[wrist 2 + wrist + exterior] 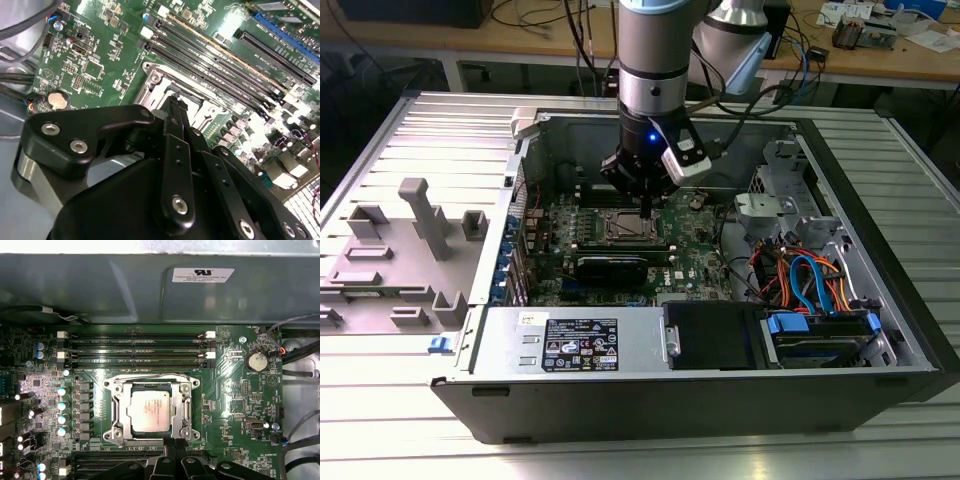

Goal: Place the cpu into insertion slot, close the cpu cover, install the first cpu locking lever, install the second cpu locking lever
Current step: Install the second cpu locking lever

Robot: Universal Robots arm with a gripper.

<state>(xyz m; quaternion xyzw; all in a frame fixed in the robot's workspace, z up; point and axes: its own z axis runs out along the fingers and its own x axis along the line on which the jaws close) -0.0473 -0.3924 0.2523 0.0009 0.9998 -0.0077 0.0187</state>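
Note:
The cpu (152,410), a silver-grey square chip, lies flat in the insertion slot (112,433) on the green motherboard. The cpu cover (119,410), a silvery frame, lies down around the chip. Thin wire levers run along the frame's edges; whether they are latched I cannot tell. My gripper (173,441) hangs at the slot's edge, just beside the cover, with its black fingers pressed together and nothing between them. In the second wrist view the gripper (175,103) tips point down at the socket's metal frame (150,82). The exterior view has the gripper (645,207) right above the slot (625,228).
Long black RAM slots (135,347) lie on one side of the socket, with more beside the fingers. A coin battery (257,360) and the grey case wall (150,290) are close. Coloured cables (810,275), a power supply (575,345) and a grey fixture (410,250) surround the board.

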